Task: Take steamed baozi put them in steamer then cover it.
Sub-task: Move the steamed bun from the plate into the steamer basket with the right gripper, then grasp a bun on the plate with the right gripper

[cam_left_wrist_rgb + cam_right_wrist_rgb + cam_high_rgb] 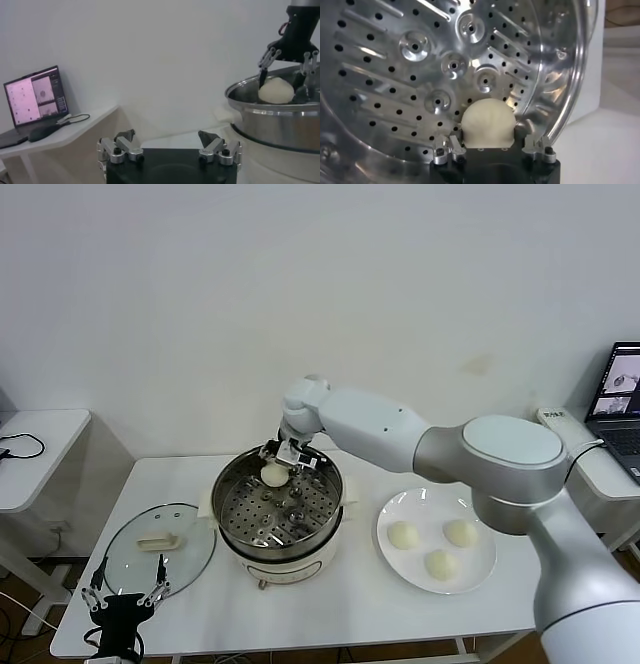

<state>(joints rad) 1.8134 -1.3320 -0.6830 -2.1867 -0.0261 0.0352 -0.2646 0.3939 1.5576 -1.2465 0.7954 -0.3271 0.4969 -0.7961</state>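
Table, middle: steamer, one baozi on its tray at the back rim. Left edge: cover lying flat. Right side: plate bearing three baozi.

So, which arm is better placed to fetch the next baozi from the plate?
The right. The right gripper is inside the steamer, next to the white plate holding three baozi. The left gripper waits near the cover, on the steamer's far side from the plate.

head looks down; both wrists near, sharing the steamer.
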